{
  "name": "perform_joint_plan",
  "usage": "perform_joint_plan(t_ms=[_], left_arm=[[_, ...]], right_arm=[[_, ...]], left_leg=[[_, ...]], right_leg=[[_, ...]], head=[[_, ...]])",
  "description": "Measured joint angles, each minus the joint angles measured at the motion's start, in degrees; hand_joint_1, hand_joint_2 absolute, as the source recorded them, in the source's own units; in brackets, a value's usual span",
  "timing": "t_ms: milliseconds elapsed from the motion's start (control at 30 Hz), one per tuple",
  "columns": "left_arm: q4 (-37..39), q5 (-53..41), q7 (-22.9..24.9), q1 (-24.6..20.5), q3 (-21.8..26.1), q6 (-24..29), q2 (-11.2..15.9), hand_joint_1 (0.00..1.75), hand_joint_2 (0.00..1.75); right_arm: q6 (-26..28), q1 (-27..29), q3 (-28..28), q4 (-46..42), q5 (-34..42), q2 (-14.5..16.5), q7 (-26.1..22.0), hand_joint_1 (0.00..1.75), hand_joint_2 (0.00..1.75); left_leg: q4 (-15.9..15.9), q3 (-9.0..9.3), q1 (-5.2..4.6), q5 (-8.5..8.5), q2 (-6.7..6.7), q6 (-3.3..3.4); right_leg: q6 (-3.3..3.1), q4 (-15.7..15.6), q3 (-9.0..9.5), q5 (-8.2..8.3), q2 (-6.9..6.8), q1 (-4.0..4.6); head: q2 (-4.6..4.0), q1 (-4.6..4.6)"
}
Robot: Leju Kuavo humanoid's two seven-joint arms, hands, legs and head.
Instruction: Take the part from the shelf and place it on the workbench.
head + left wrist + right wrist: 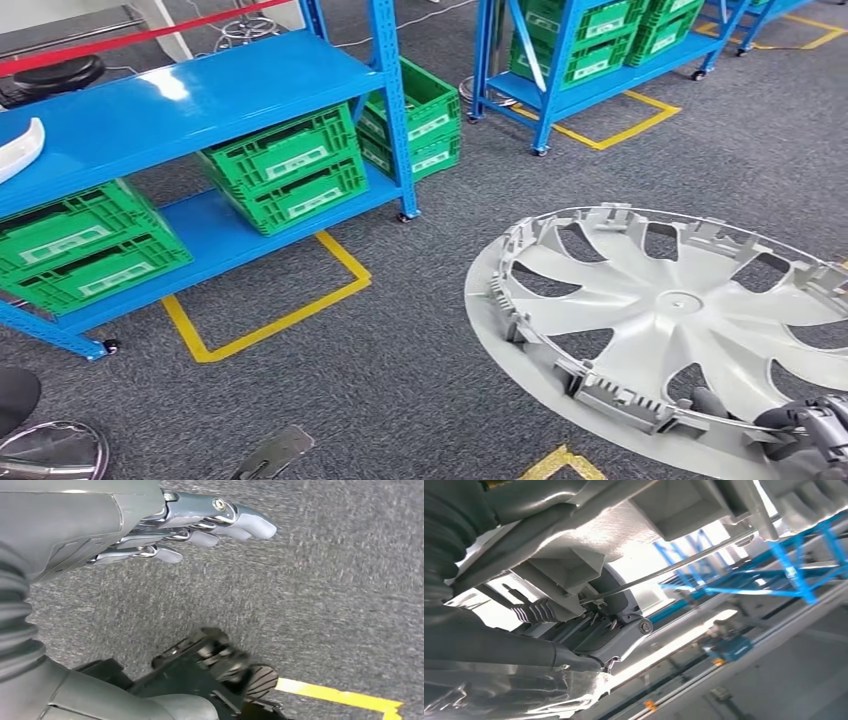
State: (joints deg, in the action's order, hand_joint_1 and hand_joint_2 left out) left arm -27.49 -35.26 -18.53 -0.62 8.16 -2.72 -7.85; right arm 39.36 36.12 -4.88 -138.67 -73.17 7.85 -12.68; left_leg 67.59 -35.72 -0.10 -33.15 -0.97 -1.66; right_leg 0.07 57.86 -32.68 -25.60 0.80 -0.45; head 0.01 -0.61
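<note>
A large silver wheel cover (670,320), inner side up with spokes and rim clips showing, hangs above the carpet at the right of the head view. My right hand (810,432) grips its near rim at the bottom right corner. In the right wrist view the hand's fingers (621,630) clamp the cover's ribbed edge (589,530) from below. My left hand (195,530) hangs over the grey carpet with its fingers straight, apart and holding nothing. A white curved part (20,148) lies on the blue shelf's top board (180,105).
The blue shelf holds green crates (285,165) on its lower board, with more green crates (80,245) on the floor at its right end. A second blue rack (590,50) with crates stands behind. Yellow floor tape (270,320) marks bays on the grey carpet.
</note>
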Motion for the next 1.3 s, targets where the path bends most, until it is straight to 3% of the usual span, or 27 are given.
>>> perform_joint_plan(t_ms=[33,67,100,133,200,267,333,400,467,533,567,600,667,733,767,867,933,1000,1033,1067,1100,1167,1233,1300], left_arm=[[-0.18,0.04,0.01,0.2,0.11,0.12,0.01,0.0,1.75],[-0.41,0.08,0.01,0.39,0.24,0.25,0.03,0.0,1.75],[-0.66,0.11,0.02,0.53,0.37,0.37,0.05,0.0,1.75],[-0.93,0.11,0.02,0.6,0.51,0.5,0.07,0.0,1.75],[-1.4,0.02,0.02,0.62,0.94,0.73,0.2,0.0,1.75],[-1.66,-0.1,0.02,0.6,1.45,0.91,0.3,0.0,1.75],[-1.87,-0.16,0.02,0.63,1.77,0.98,0.29,0.0,1.75],[-2.14,-0.16,0.02,0.64,1.94,1.01,0.27,0.0,1.75],[-2.3,-0.18,0.02,0.76,2.07,1.01,0.26,0.0,1.75],[-2.32,-0.21,0.02,1.03,2.2,1.01,0.28,0.0,1.75],[-2.32,-0.22,0.02,1.09,2.28,1.01,0.28,0.0,1.75],[-2.32,-0.22,0.01,1.09,2.38,1.01,0.26,0.0,1.75],[-2.32,-0.23,-0.13,1.0,2.65,1.02,0.18,0.0,1.75],[-2.32,-0.32,-0.5,0.96,3.02,1.2,0.23,0.0,1.75],[-2.32,-0.44,-0.71,0.92,3.2,1.44,0.26,0.0,1.75],[-2.32,-1.07,-1.05,0.74,3.85,2.59,0.19,0.0,1.75],[-2.31,-1.4,-1.12,0.64,4.38,3.25,0.15,0.0,1.75],[-2.3,-1.54,-1.27,0.65,5.01,3.7,0.14,0.0,1.75],[-2.3,-1.62,-1.37,0.66,5.38,3.85,0.13,0.0,1.75],[-2.3,-1.7,-1.46,0.62,5.74,3.96,0.11,0.0,1.75],[-2.3,-1.77,-1.56,0.54,6.09,4.04,0.1,0.0,1.75],[-2.31,-1.82,-1.73,0.34,6.77,4.13,0.1,0.0,1.75],[-2.42,-1.87,-1.85,0.23,7.55,4.16,0.25,0.0,1.75],[-2.57,-1.98,-1.9,0.23,8.23,4.15,0.33,0.0,1.75]], right_arm=[[0.0,-0.02,0.01,-0.06,-0.64,0.0,0.73,1.75,1.75],[0.0,0.0,0.03,-0.16,-1.19,0.0,1.38,1.75,1.75],[0.0,0.02,0.04,-0.33,-1.66,0.0,1.9,1.75,1.75],[0.0,0.04,0.08,-0.58,-2.06,0.0,2.31,1.75,1.75],[0.01,0.05,0.15,-1.2,-2.65,0.01,2.71,1.75,1.75],[0.04,0.08,0.21,-1.9,-3.04,0.13,2.8,1.75,1.75],[0.07,0.2,0.22,-2.5,-3.24,0.33,2.82,1.75,1.75],[0.07,0.44,0.22,-2.94,-3.38,0.45,2.83,1.75,1.75],[0.07,0.51,0.21,-3.16,-3.42,0.48,2.84,1.75,1.75],[0.07,0.43,0.21,-3.2,-3.43,0.48,2.84,1.75,1.75],[0.07,0.44,0.23,-3.21,-3.44,0.49,2.84,1.75,1.75],[0.07,0.46,0.25,-3.25,-3.45,0.5,2.85,1.75,1.75],[0.07,0.52,0.31,-3.45,-3.46,0.64,2.76,1.75,1.75],[0.07,0.52,0.55,-3.81,-3.39,0.97,2.41,1.75,1.75],[0.07,0.53,0.8,-4.03,-3.28,1.25,2.08,1.75,1.75],[0.07,0.83,1.83,-4.69,-2.37,2.77,0.39,1.75,1.75],[0.07,1.05,2.62,-5.09,-1.08,4.15,-1.24,1.75,1.75],[0.07,1.09,3.61,-5.24,0.81,5.64,-3.45,1.75,1.75],[0.07,1.11,4.22,-5.24,1.9,6.44,-4.76,1.75,1.75],[0.07,1.16,4.89,-5.24,2.93,7.2,-5.91,1.75,1.75],[0.07,1.2,5.56,-5.25,3.86,7.89,-6.77,1.75,1.75],[0.07,1.26,6.86,-5.3,5.27,8.92,-7.49,1.75,1.75],[0.07,1.23,8.0,-5.45,6.1,9.6,-7.58,1.75,1.75],[0.07,1.23,8.9,-5.66,6.53,10.09,-7.54,1.75,1.75]], left_leg=[[3.1,-1.31,-0.01,-1.13,0.22,0.11],[4.53,-1.84,-0.03,-1.19,0.36,0.29],[3.77,-1.35,-0.06,-0.11,0.55,0.55],[1.0,0.12,-0.1,1.78,0.98,0.89],[-6.55,3.92,-0.12,5.32,3.37,1.74],[-10.9,5.89,-0.18,6.28,5.2,2.05],[-11.82,6.07,-0.21,6.29,4.59,2.1],[-12.34,6.14,-0.02,6.75,3.34,2.51],[-12.6,6.2,0.11,6.93,1.84,2.77],[-12.55,6.18,0.09,6.88,0.17,2.85],[-12.53,6.18,0.09,6.85,-0.65,2.83],[-12.49,6.21,0.12,6.79,-1.4,2.74],[-12.29,6.37,0.22,6.53,-2.68,2.33],[-11.89,6.47,0.0,6.14,-3.58,1.64],[-11.73,6.5,-0.14,6.07,-3.93,1.3],[-11.51,6.53,-0.02,5.86,-4.72,0.4],[-8.88,5.43,0.2,3.65,-3.06,-0.08],[-1.73,2.17,0.25,-0.35,-0.6,-0.19],[2.05,0.33,0.21,-1.85,0.0,-0.1],[4.49,-0.93,0.14,-2.36,0.31,0.1],[4.87,-1.25,0.01,-1.69,0.51,0.44],[-0.4,1.08,-0.47,2.27,1.41,1.5],[-7.65,4.33,-0.96,5.62,3.78,2.83],[-11.06,5.65,-1.19,6.33,5.1,3.47]], right_leg=[[-0.09,0.01,-0.27,0.17,0.65,0.08],[-0.11,0.02,-0.48,0.34,1.35,0.17],[-0.08,0.03,-0.62,0.5,2.09,0.24],[0.01,0.03,-0.69,0.64,2.82,0.3],[0.27,0.13,-0.86,0.9,4.08,0.37],[0.84,0.29,-1.46,1.28,5.21,0.23],[1.61,0.18,-2.2,1.76,6.27,-0.02],[2.21,1.44,-3.27,0.9,4.38,0.07],[2.76,7.03,-5.92,-2.41,0.97,0.12],[3.34,14.25,-9.04,-5.65,-0.26,-0.14],[3.56,16.02,-9.62,-6.05,-0.44,-0.28],[3.74,15.4,-8.98,-5.35,-0.65,-0.42],[4.12,8.4,-4.65,-2.29,-2.06,-0.69],[3.91,2.04,-0.74,-0.54,-3.79,-0.69],[3.53,0.92,-0.11,-0.45,-4.12,-0.59],[1.93,1.01,-0.68,-0.24,-2.6,-0.34],[1.12,0.86,-0.97,0.11,-1.49,-0.42],[0.63,0.83,-1.37,0.41,-0.27,-0.39],[0.45,0.83,-1.59,0.53,0.44,-0.28],[0.31,0.83,-1.77,0.65,1.22,-0.15],[0.23,0.83,-1.88,0.77,2.01,0.0],[0.2,0.83,-1.92,0.99,3.55,0.2],[0.44,0.9,-2.14,1.26,4.89,0.22],[1.04,0.81,-2.7,1.71,6.13,-0.05]], head=[[0.0,-0.01],[-0.01,0.0],[0.0,-0.01],[0.0,-0.01],[0.01,-0.04],[0.0,-0.06],[0.0,-0.03],[0.0,-0.3],[0.0,-0.75],[-0.01,-0.91],[0.0,-0.9],[0.0,-0.91],[0.01,-0.91],[0.01,-0.85],[0.01,-0.79],[0.0,-0.69],[-0.01,-0.56],[-0.01,-0.42],[-0.01,-0.42],[0.0,-0.4],[0.0,-0.4],[0.01,-0.41],[0.0,-0.43],[-0.01,-0.38]])
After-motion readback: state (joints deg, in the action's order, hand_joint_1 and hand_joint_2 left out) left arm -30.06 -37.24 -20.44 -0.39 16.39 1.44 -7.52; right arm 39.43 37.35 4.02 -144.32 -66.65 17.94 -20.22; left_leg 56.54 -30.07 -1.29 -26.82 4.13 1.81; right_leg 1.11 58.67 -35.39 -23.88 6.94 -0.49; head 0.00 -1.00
